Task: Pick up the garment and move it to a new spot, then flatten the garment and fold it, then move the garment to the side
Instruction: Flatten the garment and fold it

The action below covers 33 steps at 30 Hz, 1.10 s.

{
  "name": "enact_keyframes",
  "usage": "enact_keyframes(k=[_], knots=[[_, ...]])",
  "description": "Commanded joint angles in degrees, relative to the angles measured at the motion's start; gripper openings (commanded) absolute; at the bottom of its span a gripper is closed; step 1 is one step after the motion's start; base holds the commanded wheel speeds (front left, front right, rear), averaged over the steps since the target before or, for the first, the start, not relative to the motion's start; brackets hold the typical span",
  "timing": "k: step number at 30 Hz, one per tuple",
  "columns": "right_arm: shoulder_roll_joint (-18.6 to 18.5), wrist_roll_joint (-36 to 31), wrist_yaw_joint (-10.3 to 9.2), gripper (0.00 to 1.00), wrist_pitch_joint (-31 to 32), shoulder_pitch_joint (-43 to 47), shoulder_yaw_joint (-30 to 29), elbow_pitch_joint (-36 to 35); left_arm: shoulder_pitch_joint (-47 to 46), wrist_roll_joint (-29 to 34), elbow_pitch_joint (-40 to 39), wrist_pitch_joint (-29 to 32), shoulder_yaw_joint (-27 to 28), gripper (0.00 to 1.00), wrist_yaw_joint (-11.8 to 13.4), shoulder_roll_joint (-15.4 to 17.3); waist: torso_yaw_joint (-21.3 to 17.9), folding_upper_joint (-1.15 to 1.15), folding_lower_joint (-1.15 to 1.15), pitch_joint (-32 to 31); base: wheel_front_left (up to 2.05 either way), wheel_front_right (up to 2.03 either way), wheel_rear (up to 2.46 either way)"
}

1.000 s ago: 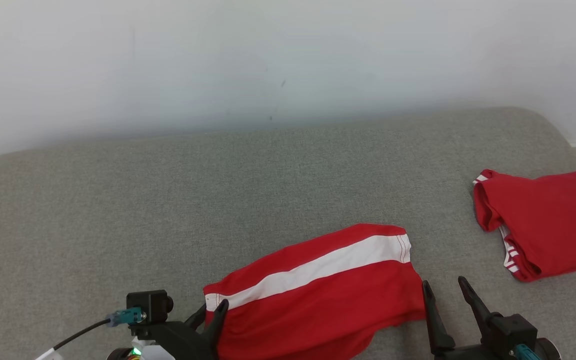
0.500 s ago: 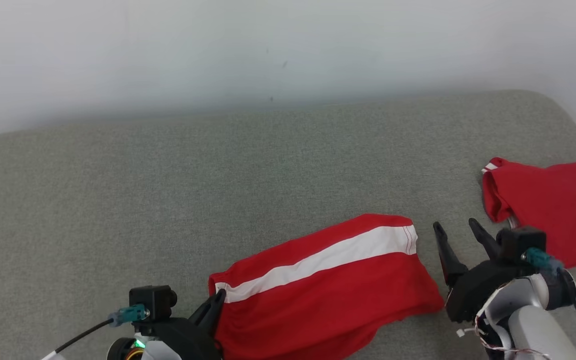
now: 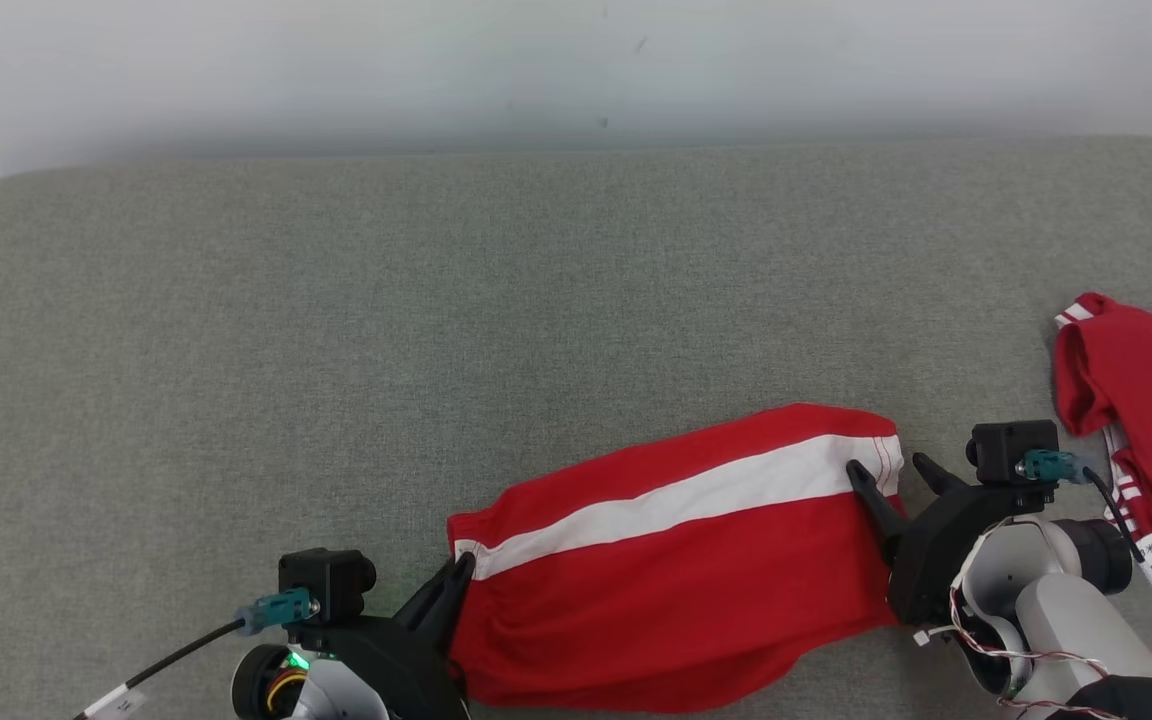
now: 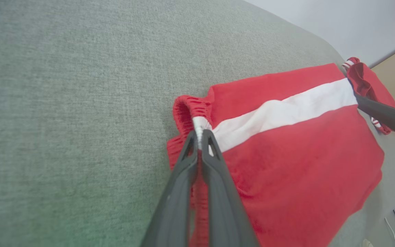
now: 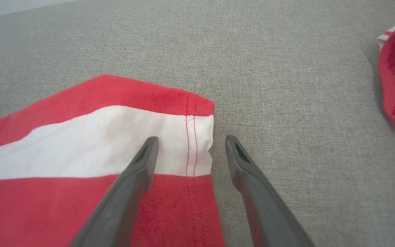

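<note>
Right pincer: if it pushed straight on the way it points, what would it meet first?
Most likely the hem of the red shorts, lying between the open fingers of the right pincer; beyond that, grey cushion. Its height above the cloth is unclear.

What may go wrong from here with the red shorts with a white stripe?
1. The left gripper is shut on only a small fold of the elastic waistband of the red shorts; it may slip out when lifted.
2. The right gripper is open at the hem, one finger over cloth, one over the grey fabric cushion; closing may catch one layer only.
3. The second red garment lies close on the right; a sideways move may disturb it.
</note>
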Motion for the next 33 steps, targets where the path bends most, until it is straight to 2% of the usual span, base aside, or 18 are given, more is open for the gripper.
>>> enact_keyframes(k=[1, 12, 13, 14, 17, 21, 25, 28, 29, 30, 32, 33], knots=[[-0.8, 0.8, -0.14, 1.0, 0.0, -1.1, 0.6, 0.6, -1.0, 0.5, -0.1, -0.5, -0.3, 0.0, 0.0, 0.1, 0.7, -0.01, -0.01, 0.9, 0.0, 0.0, 0.0], [-1.3, 3.7, -0.14, 1.0, 0.3, -2.0, 4.4, 2.1, -1.5, -0.5, 0.3, -0.8, -1.0, 0.0, -0.2, 0.9, 0.5, -0.01, -0.01, 1.1, 0.0, 0.0, 0.0], [-1.4, 4.0, -0.14, 0.98, 0.1, -1.9, 4.9, 1.9, -1.5, -0.7, 0.3, -0.9, -0.9, 0.0, -0.2, 1.0, 0.4, -0.01, -0.01, 1.1, 0.0, 0.0, 0.0], [-1.5, 4.3, -0.14, 0.91, -0.1, -1.9, 5.3, 1.7, -1.5, -0.8, 0.4, -0.9, -0.8, 0.0, -0.2, 1.0, 0.3, -0.01, -0.01, 1.0, 0.0, 0.0, 0.0], [-2.0, 4.1, -0.14, 0.84, -1.1, -1.9, 6.2, 1.3, -1.5, -0.9, 0.5, -1.1, -0.7, 0.0, -0.1, 1.2, 0.1, -0.01, -0.01, 0.8, 0.0, 0.0, 0.0], [-2.1, 4.8, -0.14, 0.8, -0.9, -2.4, 7.0, 1.8, -1.5, -1.1, 0.7, -1.4, -0.7, 0.0, 0.1, 1.2, 0.2, -0.01, -0.01, 0.7, 0.0, 0.0, 0.0], [-2.1, 5.2, -0.14, 0.82, -0.7, -3.4, 7.6, 2.8, -1.6, -1.2, 0.7, -1.2, -1.0, 0.0, 0.1, 1.2, 0.4, -0.01, -0.01, 0.8, 0.0, 0.0, 0.0], [-2.2, 5.5, -0.14, 0.7, -0.6, -4.3, 8.0, 3.9, -1.8, -1.3, 0.6, -1.3, -1.1, 0.0, 0.1, 1.3, 0.5, -0.01, -0.01, 1.1, 0.0, 0.0, 0.0], [-2.3, 5.6, -0.14, 0.49, -0.6, -4.6, 8.2, 4.2, -1.7, -1.4, 0.5, -1.3, -1.1, 0.0, 0.1, 1.3, 0.5, -0.01, -0.01, 1.2, 0.0, 0.0, 0.0], [-2.3, 5.7, -0.14, 0.4, -0.5, -4.9, 8.4, 4.5, -1.7, -1.4, 0.5, -1.4, -1.1, 0.0, 0.1, 1.4, 0.5, -0.01, -0.01, 1.2, 0.0, 0.0, 0.0], [-2.5, 5.8, -0.14, 0.07, -0.5, -5.4, 8.7, 4.8, -1.6, -1.7, 0.4, -1.4, -1.0, 0.0, 0.0, 1.4, 0.4, -0.01, -0.01, 1.2, 0.0, 0.0, 0.0], [-2.6, 5.8, -0.14, 0.0, -0.7, -5.5, 8.6, 4.9, -1.5, -1.9, 0.4, -1.5, -0.9, 0.0, 0.0, 1.3, 0.4, -0.01, -0.01, 1.2, 0.0, 0.0, 0.0]])
